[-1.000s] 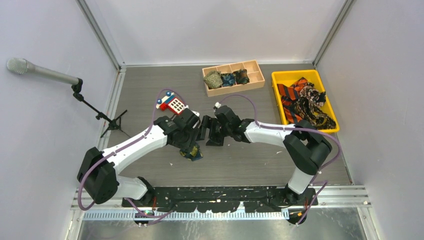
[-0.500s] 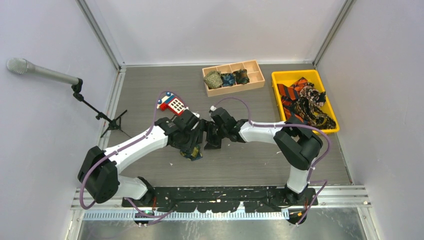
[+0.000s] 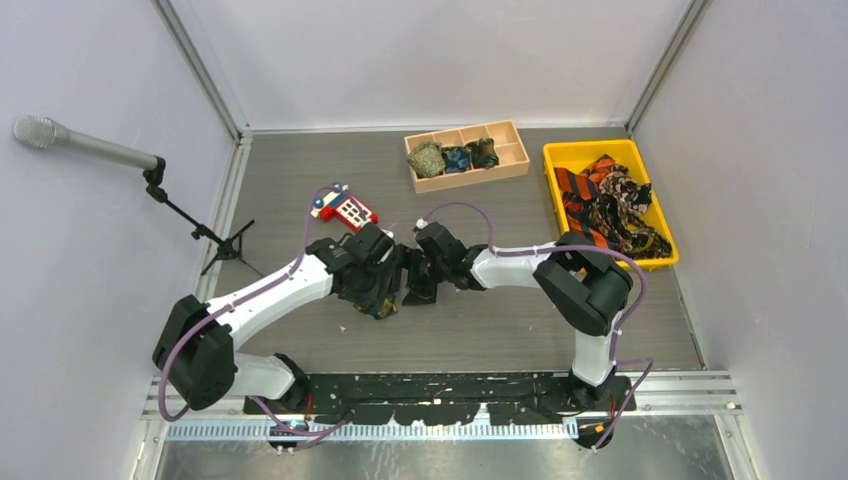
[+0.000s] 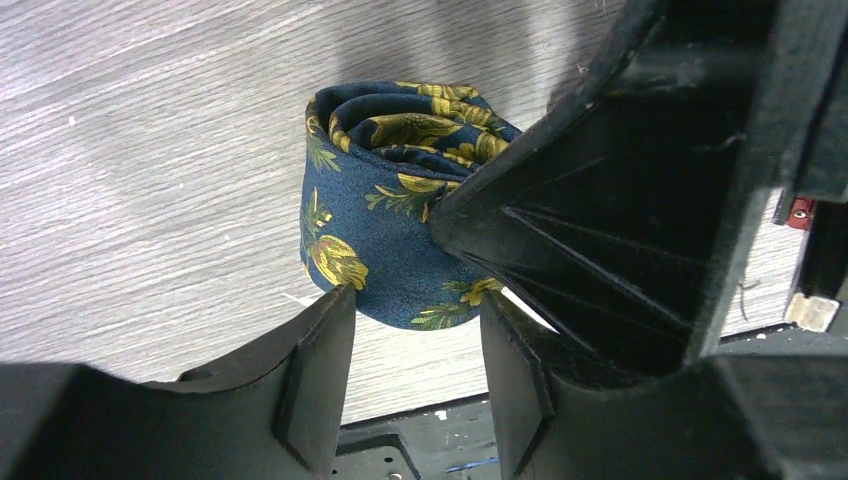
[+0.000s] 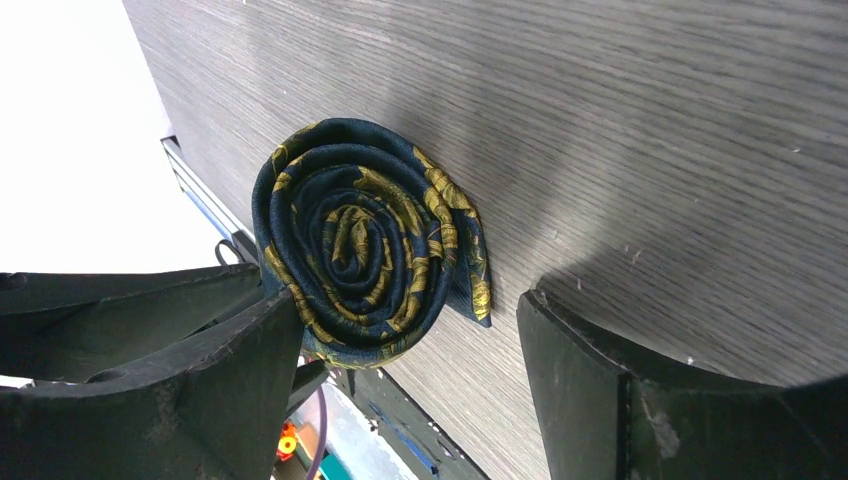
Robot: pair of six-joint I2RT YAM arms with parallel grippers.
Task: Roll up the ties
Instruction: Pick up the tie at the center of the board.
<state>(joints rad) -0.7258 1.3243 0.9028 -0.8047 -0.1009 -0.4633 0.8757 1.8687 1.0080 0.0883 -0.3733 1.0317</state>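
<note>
Navy tie with yellow-gold flowers (image 4: 380,230), wound into a tight coil, rests on the grey table (image 3: 500,330) between my two grippers, near the front centre. From the right wrist I see its spiral face, with the loose tail end lapping the outer turn. At the far side, the wooden divided tray (image 3: 515,158) holds three small coils in separate compartments: an olive one (image 3: 427,158), a blue one (image 3: 456,158) and a dark one (image 3: 483,152). The yellow bin (image 3: 560,152) beside it holds loose ties (image 3: 610,205), orange-and-black striped and dark patterned, in a heap. My left gripper (image 4: 415,305) stands part open, its tips at the coil's near edge and gripping nothing. My right gripper (image 5: 410,310) is spread wide around the coil, clasping nothing.
</note>
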